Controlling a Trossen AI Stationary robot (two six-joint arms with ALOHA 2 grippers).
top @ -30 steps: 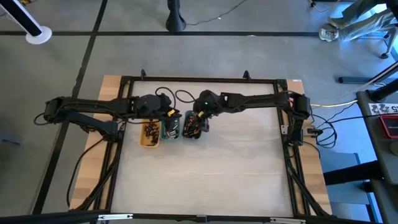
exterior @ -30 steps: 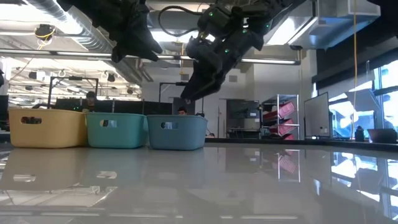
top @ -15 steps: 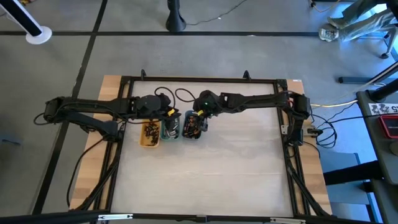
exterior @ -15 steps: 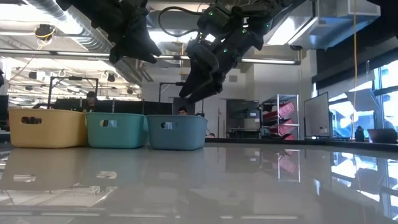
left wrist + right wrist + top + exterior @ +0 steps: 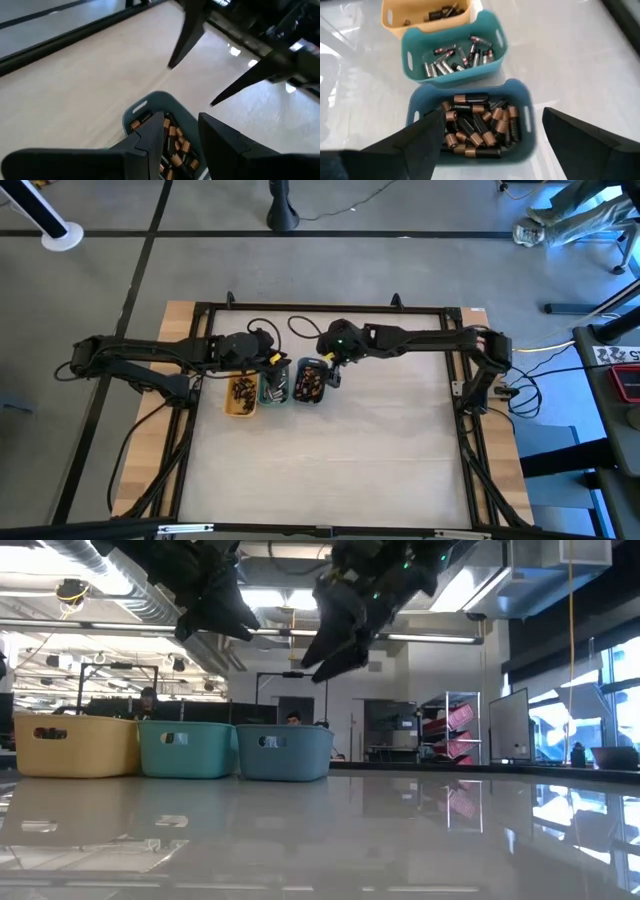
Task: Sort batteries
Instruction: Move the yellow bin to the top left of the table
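A grey floor (image 5: 110, 270) crossed by dark seams fills the upper part of the high view. A black stand base (image 5: 283, 218) sits at top centre, a white cylinder (image 5: 60, 235) at upper left. At the right edge stands a dark cart with a red panel (image 5: 625, 380). In the low view, ducts (image 5: 100, 580) and strip lights (image 5: 270, 600) run across the top. A shelving rack (image 5: 447, 730) stands right of centre, beside a whiteboard (image 5: 508, 725). Tall windows (image 5: 610, 680) brighten the far right.
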